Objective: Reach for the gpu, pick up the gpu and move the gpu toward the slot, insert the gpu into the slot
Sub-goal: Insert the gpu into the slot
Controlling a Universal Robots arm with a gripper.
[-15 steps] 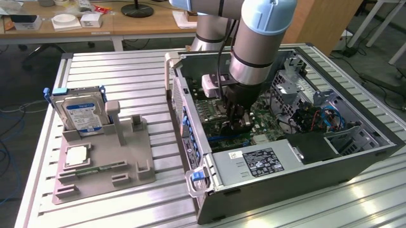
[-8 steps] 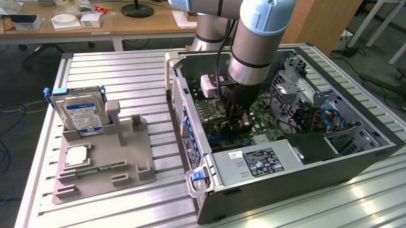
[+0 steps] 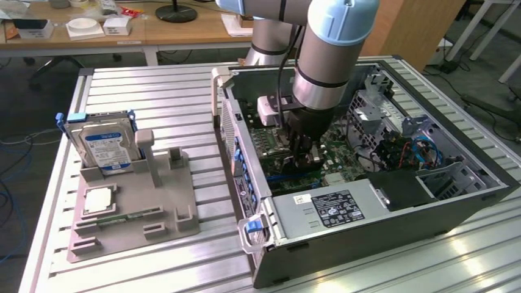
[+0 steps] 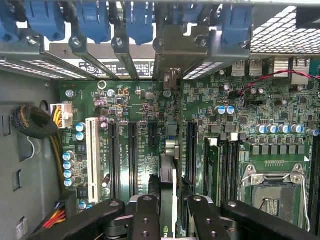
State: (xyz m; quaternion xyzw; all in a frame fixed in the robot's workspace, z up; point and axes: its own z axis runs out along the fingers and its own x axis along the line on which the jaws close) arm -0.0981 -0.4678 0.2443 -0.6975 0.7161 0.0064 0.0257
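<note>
Exterior view: the gripper [image 3: 303,160] reaches down into the open case [image 3: 456,204], over the board [image 3: 342,160] near the case's middle, so a card can drop straight into a slot. The drive [image 3: 104,143] with its blue-white label stands in the tray [image 3: 175,223] on the table [image 3: 155,97]; no writing is legible.

Wrist view: the fingers [image 4: 145,217] are clenched on the gpu [image 4: 168,192], held edge-on in line with the slots [image 4: 133,150] and bracket [image 4: 172,50]. Board print is unreadable.

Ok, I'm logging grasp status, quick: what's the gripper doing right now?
Gripper: closed on the gpu, holding it edge-on over the motherboard inside the computer case.
</note>
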